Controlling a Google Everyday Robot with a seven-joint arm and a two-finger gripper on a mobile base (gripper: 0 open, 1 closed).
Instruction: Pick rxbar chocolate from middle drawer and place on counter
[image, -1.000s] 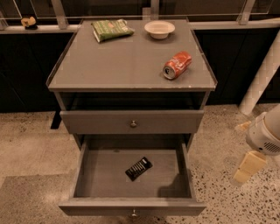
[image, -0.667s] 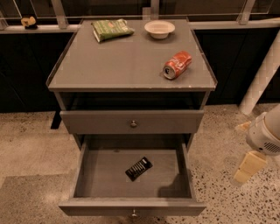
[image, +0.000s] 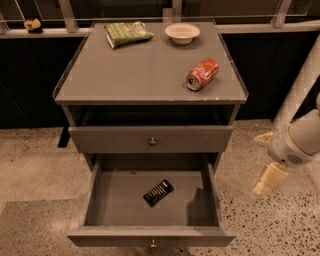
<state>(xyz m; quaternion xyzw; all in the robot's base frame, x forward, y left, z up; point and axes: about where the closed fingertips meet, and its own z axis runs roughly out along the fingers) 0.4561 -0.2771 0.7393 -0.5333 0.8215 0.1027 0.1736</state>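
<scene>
Rxbar chocolate (image: 158, 193) unmoved, flat in open middle drawer (image: 95, 200). Gripper (image: 258, 165) right of drawer, above floor, shifted slightly left since earlier; jaws wide apart, holding nothing.

Matt counter (image: 140, 75), smooth cream plastic tool (image: 265, 169) beside middle drawer (image: 116, 201)

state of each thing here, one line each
middle drawer: pulled open
upper drawer: shut
rxbar chocolate: lying flat inside the middle drawer
red can: on its side on the counter
bowl: upright
green snack bag: lying flat
end effector: right of the drawer, touching nothing
</scene>
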